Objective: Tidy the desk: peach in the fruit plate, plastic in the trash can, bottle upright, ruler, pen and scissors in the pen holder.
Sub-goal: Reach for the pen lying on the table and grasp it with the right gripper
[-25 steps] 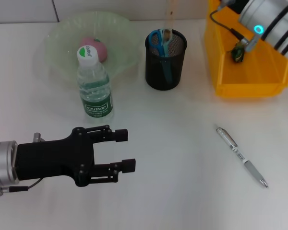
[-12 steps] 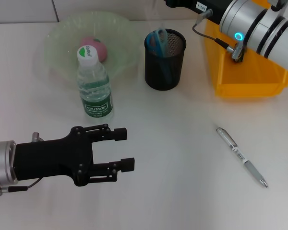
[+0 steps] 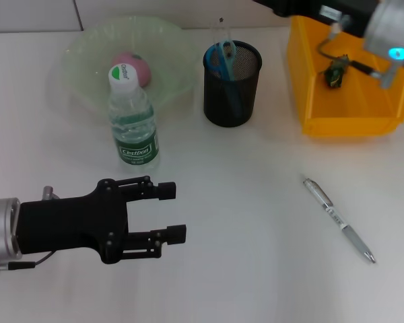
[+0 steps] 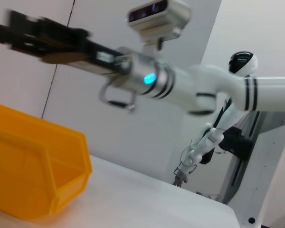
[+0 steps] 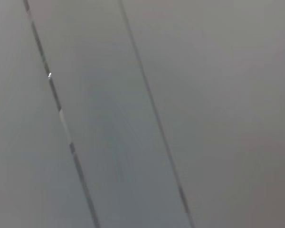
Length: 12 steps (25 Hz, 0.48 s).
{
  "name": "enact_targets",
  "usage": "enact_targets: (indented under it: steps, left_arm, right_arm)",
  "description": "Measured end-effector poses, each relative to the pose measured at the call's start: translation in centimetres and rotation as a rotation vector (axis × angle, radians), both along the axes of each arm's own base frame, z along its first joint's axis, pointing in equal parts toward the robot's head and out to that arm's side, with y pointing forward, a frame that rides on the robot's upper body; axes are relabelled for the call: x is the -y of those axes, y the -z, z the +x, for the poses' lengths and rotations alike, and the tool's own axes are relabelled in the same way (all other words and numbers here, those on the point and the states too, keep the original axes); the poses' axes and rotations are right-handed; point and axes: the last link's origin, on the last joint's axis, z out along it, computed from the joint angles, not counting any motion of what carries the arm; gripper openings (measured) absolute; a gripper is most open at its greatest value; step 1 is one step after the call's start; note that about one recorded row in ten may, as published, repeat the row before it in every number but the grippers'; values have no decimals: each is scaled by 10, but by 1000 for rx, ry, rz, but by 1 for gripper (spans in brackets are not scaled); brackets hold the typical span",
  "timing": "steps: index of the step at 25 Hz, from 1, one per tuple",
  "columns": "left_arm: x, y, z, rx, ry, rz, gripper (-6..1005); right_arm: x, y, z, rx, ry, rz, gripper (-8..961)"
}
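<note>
A pink peach (image 3: 131,67) lies in the pale green fruit plate (image 3: 81,47). A clear bottle (image 3: 133,128) with a white cap stands upright in front of the plate. The black mesh pen holder (image 3: 232,87) holds blue scissors (image 3: 220,57) and the clear ruler. A silver pen (image 3: 338,219) lies on the table at the right. My left gripper (image 3: 174,212) is open and empty, low at the front left, below the bottle. My right arm (image 3: 390,27) reaches across the top right corner; its gripper (image 4: 38,38) shows blurred in the left wrist view.
A yellow bin (image 3: 350,101) stands at the back right, also seen in the left wrist view (image 4: 38,166). A small dark item (image 3: 334,73) shows inside it. The right wrist view shows only a grey wall.
My right arm has moved only a little at the back right, above the bin. The tall ruler seen sticking out of the holder a second ago still shows there. The left gripper has barely moved.
</note>
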Motion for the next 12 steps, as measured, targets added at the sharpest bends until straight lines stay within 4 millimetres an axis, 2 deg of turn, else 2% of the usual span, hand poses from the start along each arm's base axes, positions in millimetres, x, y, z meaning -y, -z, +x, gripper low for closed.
enact_targets:
  steps: [6, 9, 12]
  left_arm:
    - [-2, -3, -3, -26, 10, 7, 743]
    - [-3, -4, -4, -56, 28, 1, 743]
    - [-4, -4, -5, -93, 46, -5, 743]
  right_arm:
    - [51, -66, 1, 206, 32, -171, 629]
    - [71, -84, 3, 365, 142, -311, 623]
    - [82, -92, 7, 514, 280, -441, 617]
